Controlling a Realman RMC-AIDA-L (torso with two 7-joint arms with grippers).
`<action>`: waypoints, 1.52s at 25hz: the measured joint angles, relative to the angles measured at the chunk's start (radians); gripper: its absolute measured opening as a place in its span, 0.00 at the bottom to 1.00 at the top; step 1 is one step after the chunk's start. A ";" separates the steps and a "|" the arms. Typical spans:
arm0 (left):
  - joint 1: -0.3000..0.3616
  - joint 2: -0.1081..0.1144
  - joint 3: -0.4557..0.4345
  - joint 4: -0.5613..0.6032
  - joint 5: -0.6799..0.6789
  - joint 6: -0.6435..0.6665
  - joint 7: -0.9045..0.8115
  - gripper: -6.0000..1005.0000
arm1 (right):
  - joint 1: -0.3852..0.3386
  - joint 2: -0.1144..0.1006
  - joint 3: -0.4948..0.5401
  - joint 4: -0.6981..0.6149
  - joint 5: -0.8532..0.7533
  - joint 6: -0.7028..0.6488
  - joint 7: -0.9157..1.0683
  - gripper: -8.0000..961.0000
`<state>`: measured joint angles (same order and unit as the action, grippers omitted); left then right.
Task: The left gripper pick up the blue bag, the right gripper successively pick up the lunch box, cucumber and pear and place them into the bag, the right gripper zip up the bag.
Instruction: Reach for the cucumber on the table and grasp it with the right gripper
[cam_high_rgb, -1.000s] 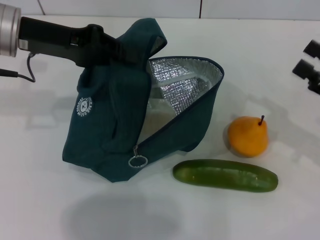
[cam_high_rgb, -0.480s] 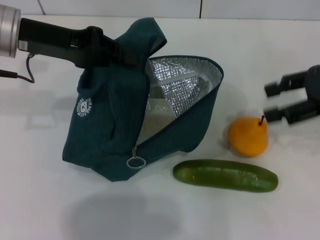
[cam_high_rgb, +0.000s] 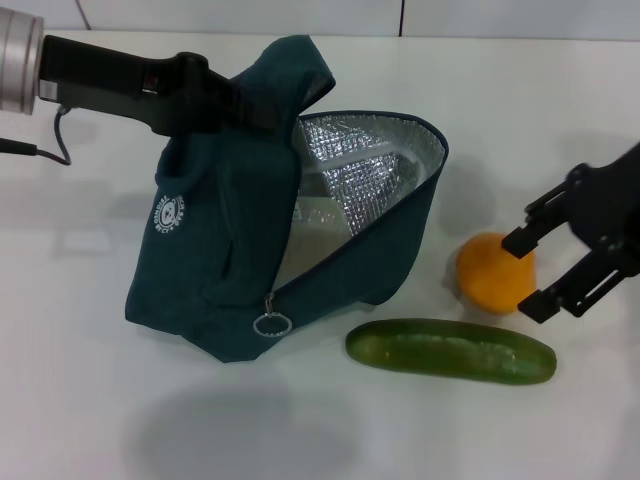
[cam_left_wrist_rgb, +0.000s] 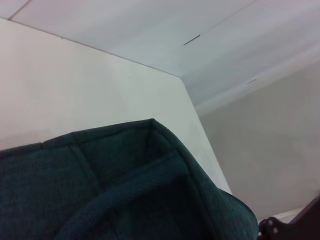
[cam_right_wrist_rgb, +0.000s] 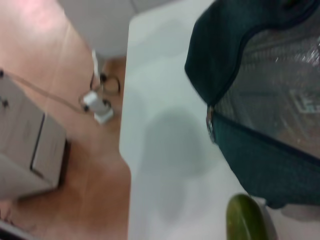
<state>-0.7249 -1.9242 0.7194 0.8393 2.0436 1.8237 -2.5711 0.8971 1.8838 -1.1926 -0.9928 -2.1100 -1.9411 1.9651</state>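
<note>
The blue bag (cam_high_rgb: 225, 250) is held up by one handle, with my left gripper (cam_high_rgb: 250, 108) shut on that handle at the bag's top left. Its mouth gapes to the right, showing the silver lining (cam_high_rgb: 375, 165) and a pale clear shape, apparently the lunch box (cam_high_rgb: 312, 235), inside. The orange pear (cam_high_rgb: 488, 275) sits on the table to the right of the bag. My right gripper (cam_high_rgb: 527, 272) is open and hovers near the pear's right side. The cucumber (cam_high_rgb: 450, 350) lies in front of the pear. The right wrist view shows the bag (cam_right_wrist_rgb: 260, 165), its zipper ring (cam_right_wrist_rgb: 210, 125) and the cucumber's end (cam_right_wrist_rgb: 245, 217).
The white table (cam_high_rgb: 110, 400) runs to a wall at the back. A cable (cam_high_rgb: 55, 140) hangs from the left arm. The right wrist view shows the table's edge with floor, a grey box (cam_right_wrist_rgb: 30, 145) and cables beyond it.
My right gripper has come in from the right edge, moving left and down until its open fingers hover near the pear. The bag and the left arm have stayed still.
</note>
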 joint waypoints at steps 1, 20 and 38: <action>-0.001 0.000 0.000 -0.001 0.001 0.000 0.002 0.04 | 0.033 0.029 0.000 0.003 -0.070 -0.004 0.003 0.83; -0.009 -0.004 0.000 -0.003 0.011 -0.003 0.009 0.04 | 0.085 0.132 -0.160 0.025 -0.227 0.112 0.011 0.82; -0.017 -0.008 0.002 -0.003 0.013 -0.003 0.012 0.04 | 0.032 0.144 -0.273 0.138 -0.167 0.328 -0.001 0.81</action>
<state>-0.7422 -1.9326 0.7210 0.8360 2.0567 1.8209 -2.5591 0.9295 2.0279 -1.4655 -0.8544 -2.2774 -1.6133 1.9642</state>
